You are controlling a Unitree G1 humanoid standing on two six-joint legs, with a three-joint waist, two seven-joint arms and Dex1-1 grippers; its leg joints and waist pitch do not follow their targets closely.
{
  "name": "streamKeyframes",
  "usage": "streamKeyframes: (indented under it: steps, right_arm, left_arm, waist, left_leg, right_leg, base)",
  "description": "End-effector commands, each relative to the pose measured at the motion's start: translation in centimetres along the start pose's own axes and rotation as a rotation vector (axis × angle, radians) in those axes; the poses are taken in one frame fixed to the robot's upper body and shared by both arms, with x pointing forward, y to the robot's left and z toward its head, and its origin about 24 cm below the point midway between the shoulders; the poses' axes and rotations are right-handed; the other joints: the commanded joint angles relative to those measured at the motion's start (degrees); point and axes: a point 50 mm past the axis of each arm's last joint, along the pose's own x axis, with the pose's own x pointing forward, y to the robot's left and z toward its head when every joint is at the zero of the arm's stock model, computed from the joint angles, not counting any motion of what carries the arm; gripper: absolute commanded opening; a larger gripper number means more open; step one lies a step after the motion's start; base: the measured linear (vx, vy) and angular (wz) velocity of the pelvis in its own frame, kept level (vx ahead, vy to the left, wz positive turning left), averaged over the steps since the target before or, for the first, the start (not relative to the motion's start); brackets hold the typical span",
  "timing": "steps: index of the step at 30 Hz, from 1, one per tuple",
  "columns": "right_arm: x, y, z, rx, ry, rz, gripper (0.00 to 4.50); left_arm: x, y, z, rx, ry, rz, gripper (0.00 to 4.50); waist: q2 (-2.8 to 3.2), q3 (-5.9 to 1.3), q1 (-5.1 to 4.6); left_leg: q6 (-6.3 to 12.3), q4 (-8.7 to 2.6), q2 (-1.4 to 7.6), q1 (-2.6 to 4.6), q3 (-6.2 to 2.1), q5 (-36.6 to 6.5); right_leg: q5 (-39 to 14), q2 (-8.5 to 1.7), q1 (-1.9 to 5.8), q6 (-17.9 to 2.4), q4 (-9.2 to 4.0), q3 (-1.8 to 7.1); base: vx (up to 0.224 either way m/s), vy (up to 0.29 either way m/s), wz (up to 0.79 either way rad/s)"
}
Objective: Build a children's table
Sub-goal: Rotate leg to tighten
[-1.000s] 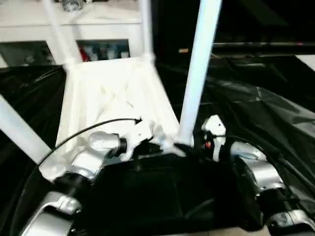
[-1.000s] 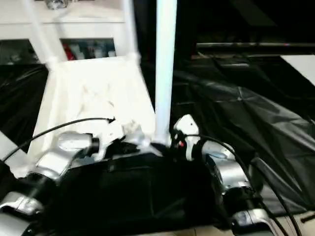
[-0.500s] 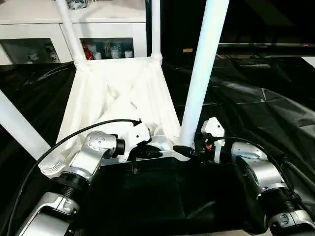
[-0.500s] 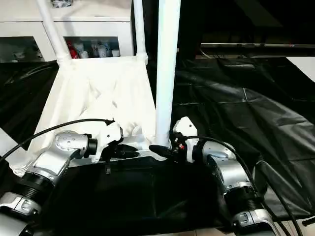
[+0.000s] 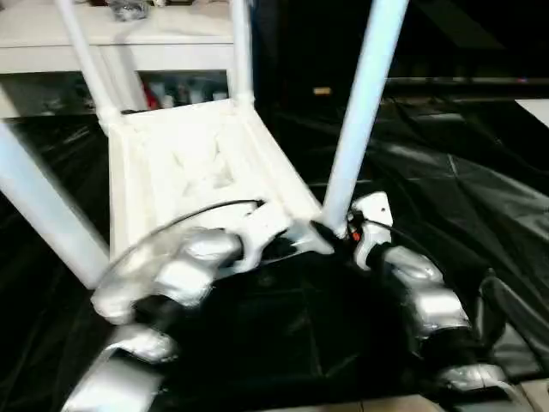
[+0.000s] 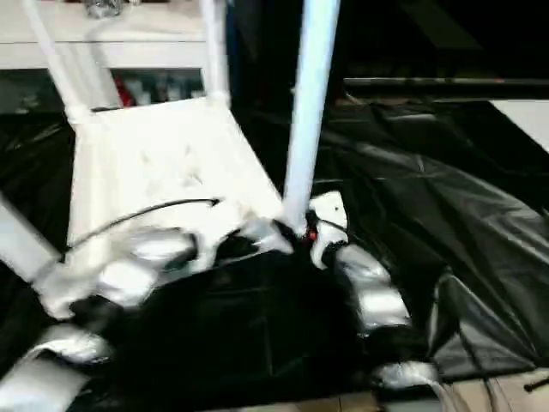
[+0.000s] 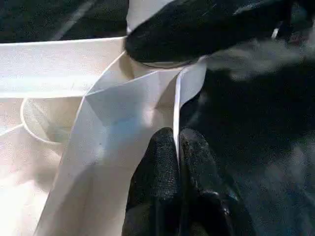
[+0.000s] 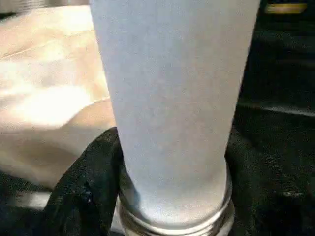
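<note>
Both silver forearms reaching forward, converging. Left hand (image 7: 178,162) pinched shut on a thin white rim. Right hand (image 8: 170,191) black fingers (image 8: 81,189) wrapped around a white tube's base.

The children's table (image 5: 197,172) lies upside down on the black-draped work table (image 5: 480,197), before the white cabinet (image 5: 129,51).
</note>
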Motion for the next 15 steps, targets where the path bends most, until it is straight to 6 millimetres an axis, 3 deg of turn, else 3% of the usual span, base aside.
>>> streamKeyframes:
  steps: [1,6,8,12,15]
  right_arm:
    - [0.8,2.8,-1.7,0.008,0.084,0.049,2.67]
    - [1.1,3.9,-0.9,-0.005,0.033,0.118,2.67]
    - [1.1,3.9,-0.6,0.016,0.007,0.138,3.37]
    - [0.5,3.1,0.1,-0.011,-0.021,0.218,3.71]
    - [0.0,2.5,0.4,-0.05,-0.017,0.28,3.71]
  left_arm:
    - [1.9,-1.9,0.6,-0.061,-0.037,-0.012,0.0]
    - [1.6,-1.6,0.5,-0.026,-0.041,-0.015,0.0]
    - [1.2,-1.5,0.2,-0.016,-0.042,-0.025,0.0]
    - [-0.3,-0.9,-0.5,0.005,-0.064,-0.072,0.0]
    - [-1.1,-0.7,-0.8,0.016,-0.076,-0.106,0.0]
  waist:
    - [-1.34,-2.38,-0.13]
    - [-1.19,-2.56,0.04]
    - [-1.63,-2.58,0.13]
    - [-1.54,-2.56,0.19]
    - [-1.71,-2.55,0.09]
  left_leg:
    - [0.49,-4.29,2.96,0.67,-1.71,-15.79]
    - [2.82,-4.07,2.87,0.23,-1.53,-13.79]
    - [3.35,-4.04,2.87,0.11,-1.52,-13.58]
    - [4.13,-4.17,3.05,-0.2,-1.69,-12.86]
    - [4.39,-4.05,3.1,-0.16,-1.59,-12.42]
  right_leg:
    - [-21.6,-3.31,1.07,-9.5,-5.75,2.19]
    - [-16.06,-3.24,1.37,-10.14,-5.47,2.19]
    - [-16.33,-3.38,1.47,-10.19,-5.49,2.15]
    - [-16.44,-3.46,1.71,-10.09,-5.32,1.99]
    - [-16.11,-3.49,1.66,-10.59,-5.26,2.02]
  base:
    - [0.0,0.0,0.0]
    - [0.0,0.0,0.0]
    - [0.0,0.0,0.0]
    - [0.0,0.0,0.0]
    - [0.0,0.0,0.0]
